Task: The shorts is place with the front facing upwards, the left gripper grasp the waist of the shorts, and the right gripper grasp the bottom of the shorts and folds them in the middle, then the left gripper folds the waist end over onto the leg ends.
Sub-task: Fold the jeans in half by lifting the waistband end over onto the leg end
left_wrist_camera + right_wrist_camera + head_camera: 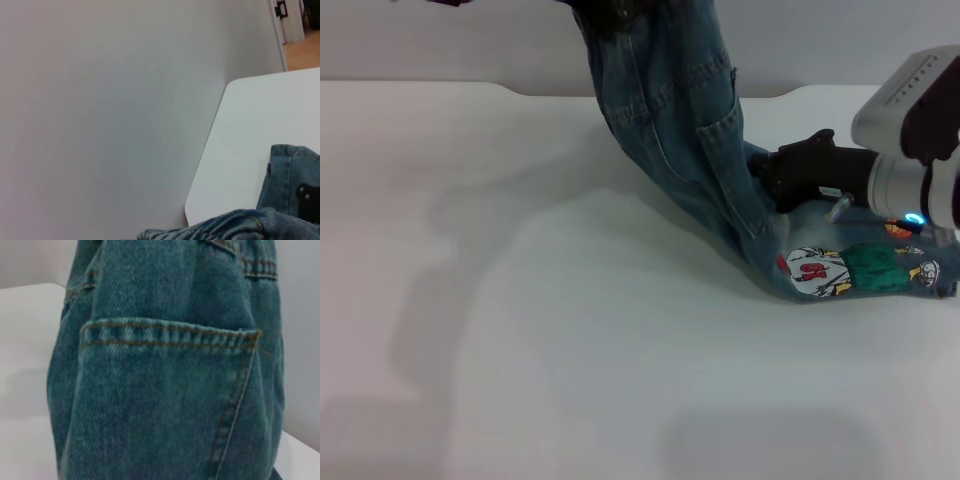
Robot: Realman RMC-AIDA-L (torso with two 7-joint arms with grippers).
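The blue denim shorts (670, 110) hang stretched from the top edge of the head view down to the table at the right. My left gripper (608, 14) is a dark shape at that top edge, shut on the gathered waist (235, 225). The bottom of the shorts (865, 270), with its red, white and green cartoon prints, lies on the table. My right gripper (768, 178) presses into the leg fabric just above that hem, shut on the denim. A patch pocket (165, 335) fills the right wrist view.
The white table (520, 330) stretches to the left and front of the shorts. Its rounded back corner (225, 150) meets a plain grey wall. The right arm's white housing (910, 100) hangs over the table's right side.
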